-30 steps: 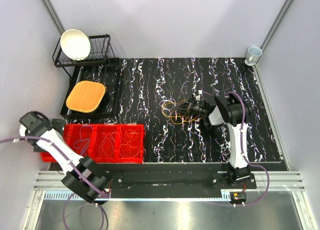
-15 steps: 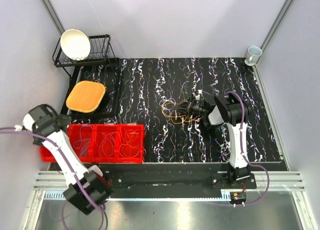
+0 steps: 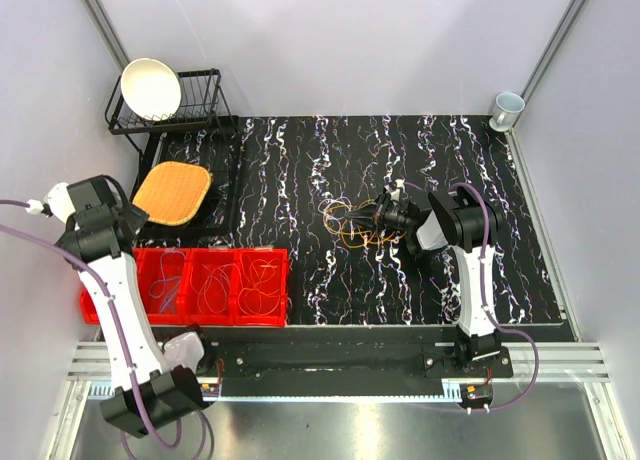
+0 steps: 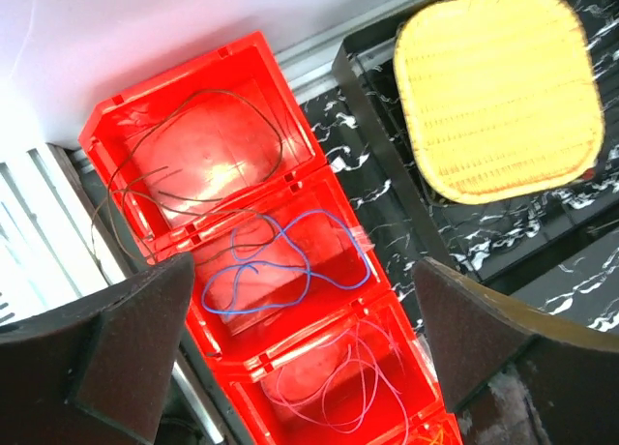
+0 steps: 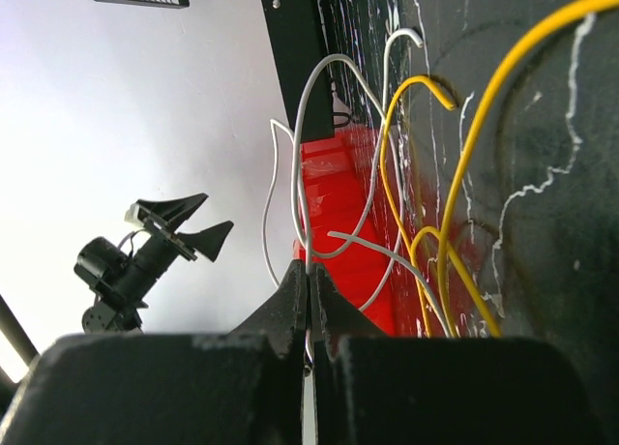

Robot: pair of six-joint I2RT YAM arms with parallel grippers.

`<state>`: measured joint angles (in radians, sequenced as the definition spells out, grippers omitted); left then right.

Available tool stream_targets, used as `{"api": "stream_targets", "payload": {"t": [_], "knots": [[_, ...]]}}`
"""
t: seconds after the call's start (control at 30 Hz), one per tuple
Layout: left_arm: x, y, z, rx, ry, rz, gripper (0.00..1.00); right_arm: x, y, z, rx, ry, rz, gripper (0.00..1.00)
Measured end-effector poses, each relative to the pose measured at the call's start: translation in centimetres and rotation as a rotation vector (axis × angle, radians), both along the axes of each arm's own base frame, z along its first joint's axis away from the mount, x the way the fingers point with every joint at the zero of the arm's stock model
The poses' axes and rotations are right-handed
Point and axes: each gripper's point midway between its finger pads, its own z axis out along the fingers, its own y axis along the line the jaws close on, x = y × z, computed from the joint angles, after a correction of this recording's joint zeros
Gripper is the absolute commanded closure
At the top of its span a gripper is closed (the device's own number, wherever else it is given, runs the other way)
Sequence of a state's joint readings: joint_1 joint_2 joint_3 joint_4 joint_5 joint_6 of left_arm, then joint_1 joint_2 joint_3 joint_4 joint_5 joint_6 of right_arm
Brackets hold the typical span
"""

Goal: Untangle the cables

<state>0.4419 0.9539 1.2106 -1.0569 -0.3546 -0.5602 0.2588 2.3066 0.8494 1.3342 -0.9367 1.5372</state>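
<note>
A tangle of cables, yellow, orange and white, lies mid-mat. My right gripper is at its right side, shut on a white cable. In the right wrist view the jaws pinch that wire, and yellow cables loop beside it. My left gripper is open and empty, hovering above the left end of the red bins. The left wrist view shows the bins holding a dark cable, a blue cable and a pink cable, one per compartment.
A black dish rack with a white bowl stands at the far left. A yellow woven pad lies on a black tray just behind the bins. A cup sits at the far right corner. Walls enclose the mat.
My left arm has risen, staying above the left end of the red bins. The right gripper and the tangle have not moved.
</note>
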Motion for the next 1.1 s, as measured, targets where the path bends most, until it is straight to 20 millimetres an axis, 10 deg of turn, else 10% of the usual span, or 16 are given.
{"api": "stream_targets", "payload": {"t": [0.4,0.73,1.1], "knots": [[2.9,-6.7,-1.3,-0.161,-0.113,-0.277,0.01,-0.3,0.2,4.3,-0.002,-0.151,0.007,1.0],[7.3,-16.5,0.5,-0.218,-0.277,-0.765,0.03,-1.6,3.1,14.2,-0.123,-0.401,0.027,1.0],[8.4,-20.8,1.7,-0.255,-0.371,-0.953,0.04,-2.6,4.8,24.9,-0.254,-0.625,0.026,1.0]]}}
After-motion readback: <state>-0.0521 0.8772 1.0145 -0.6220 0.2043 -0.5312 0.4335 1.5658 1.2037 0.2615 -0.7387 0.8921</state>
